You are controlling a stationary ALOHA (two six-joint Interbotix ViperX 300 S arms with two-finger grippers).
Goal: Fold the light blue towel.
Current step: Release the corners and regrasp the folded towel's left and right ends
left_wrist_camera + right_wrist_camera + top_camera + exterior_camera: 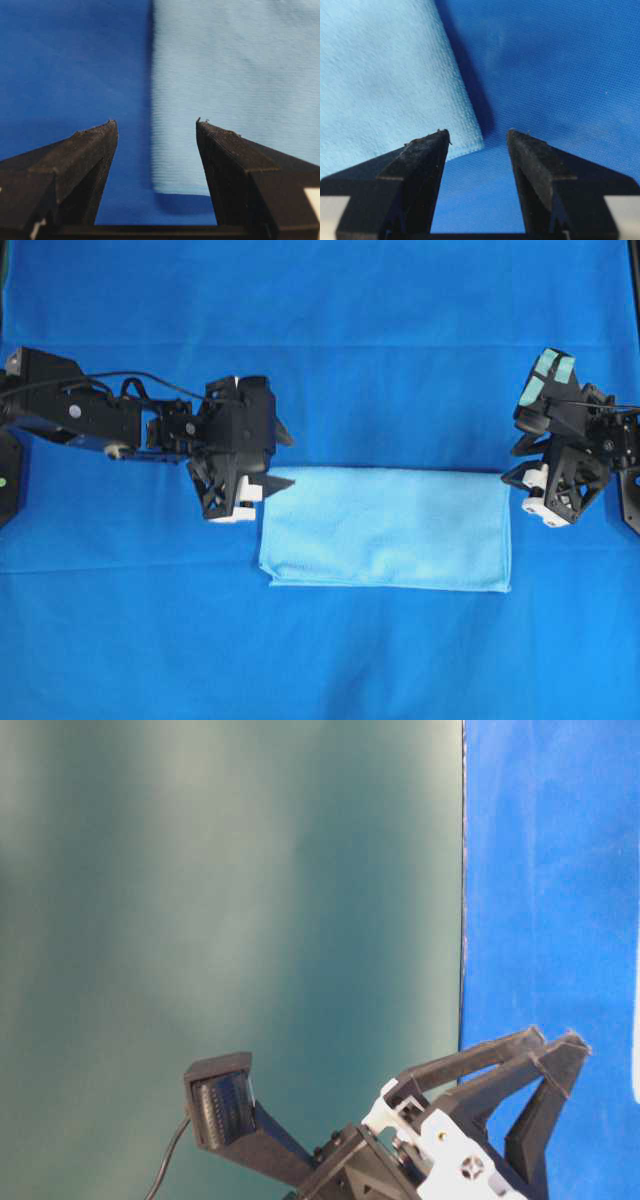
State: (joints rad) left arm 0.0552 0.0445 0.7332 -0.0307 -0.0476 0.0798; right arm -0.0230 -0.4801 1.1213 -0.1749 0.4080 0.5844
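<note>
Left gripper (279, 457) sits left of centre in the overhead frame, jaws spread wide, nothing between them. Its arm comes in from the left edge. The fingertips hang at the towel's upper left corner; whether they touch the cloth cannot be told. Left wrist view: both fingers (90, 150) parted, towel edge running down between them, table cover (70, 65) on the left half, towel (235, 75) on the right half.

Towel (385, 528) lies centre frame, slightly below the middle, flat, folded to a wide rectangle with a doubled layer showing along its bottom edge. It rests on the cover (320, 330), which fills the whole overhead frame.

Right gripper (520, 462) is at the right edge, just beside the towel's upper right corner, jaws also wide apart and empty. Right wrist view: fingers (425, 165) parted, a towel corner (380, 80) in the left half reaching down between them, cover elsewhere.

Table-level view: one gripper at bottom right, fingers parted; which arm cannot be told.
</note>
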